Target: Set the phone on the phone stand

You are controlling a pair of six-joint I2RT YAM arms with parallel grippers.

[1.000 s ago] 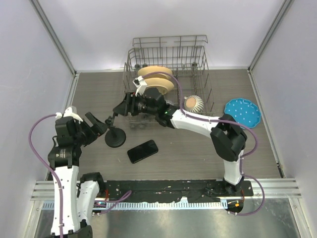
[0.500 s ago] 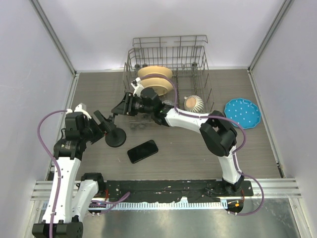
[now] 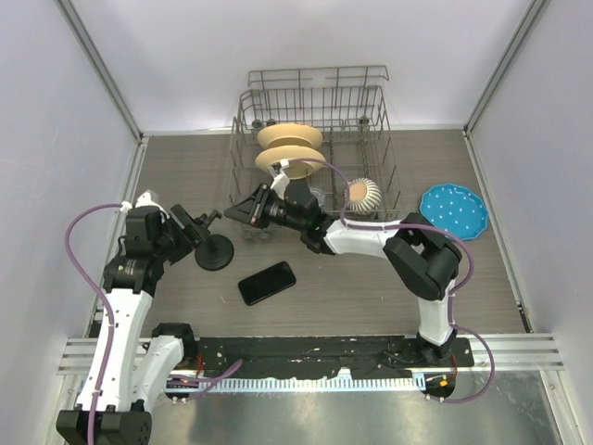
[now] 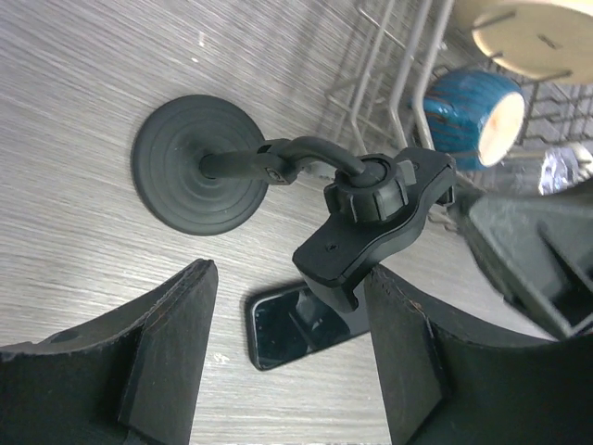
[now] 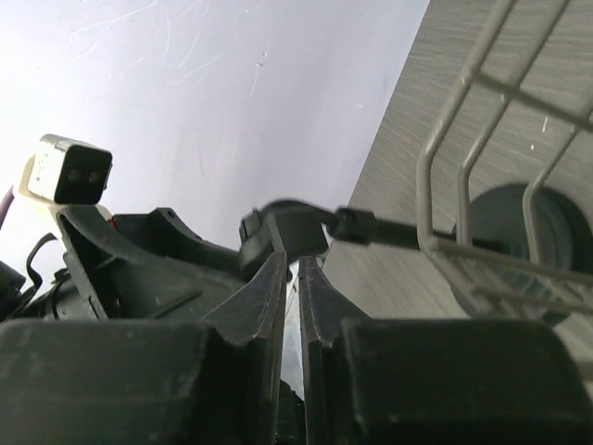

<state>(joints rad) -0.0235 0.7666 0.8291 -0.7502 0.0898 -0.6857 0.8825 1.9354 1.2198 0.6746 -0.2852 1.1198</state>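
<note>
The phone [image 3: 267, 283] lies flat on the table, screen up, also seen under my left fingers [image 4: 278, 329]. The phone stand's disc base [image 3: 214, 252] [image 4: 195, 165] stands just left of it, its stem leaning over to the clamp head [image 4: 371, 218]. My left gripper [image 3: 204, 223] [image 4: 292, 357] is open, and the head's lower end hangs close to its right finger [image 4: 417, 362]. My right gripper [image 3: 243, 212] [image 5: 292, 264] comes from the other side. Its jaws are shut with a thin empty slit, their tips just short of the clamp head [image 5: 283, 230].
A wire dish rack [image 3: 371, 120] stands right behind the stand, holding beige plates [image 3: 290, 139] and a teal cup [image 4: 463, 102]. A white ribbed object [image 3: 362, 193] and a blue plate [image 3: 453, 209] lie to the right. Walls close in the left, right and back.
My right gripper has shut and moved a little. My left gripper has narrowed somewhat and moved in on the stand's head. Phone and stand base have stayed put.
</note>
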